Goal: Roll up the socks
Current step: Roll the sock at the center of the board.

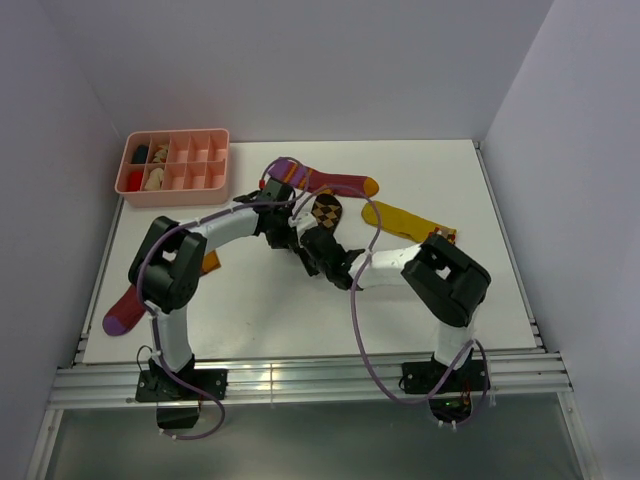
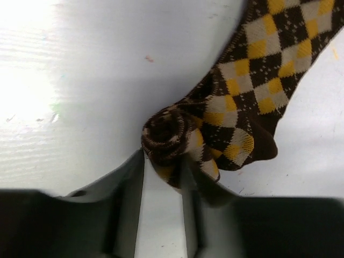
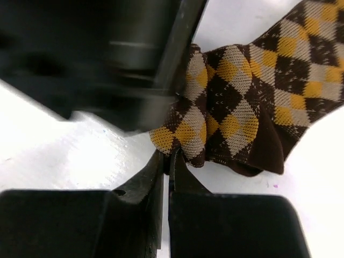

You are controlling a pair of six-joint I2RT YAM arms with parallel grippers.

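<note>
Left pincer (image 2: 163,158) slightly parted at rolled end of checked sock (image 2: 269,70); right pincer (image 3: 168,156) closed against it

We see a white table (image 1: 450,300) with four socks spread over it. A maroon sock (image 1: 335,182) with a purple cuff and an orange toe lies toward the far edge. Close beside it, at mid-table, lies a brown-and-tan diamond-check sock (image 1: 327,210) with one end curled into a small roll. A mustard-yellow sock (image 1: 405,217) lies just to its right. A second maroon sock (image 1: 125,310) sits at the table's left edge. In the far left corner we find a pink compartment tray (image 1: 176,196).
</note>
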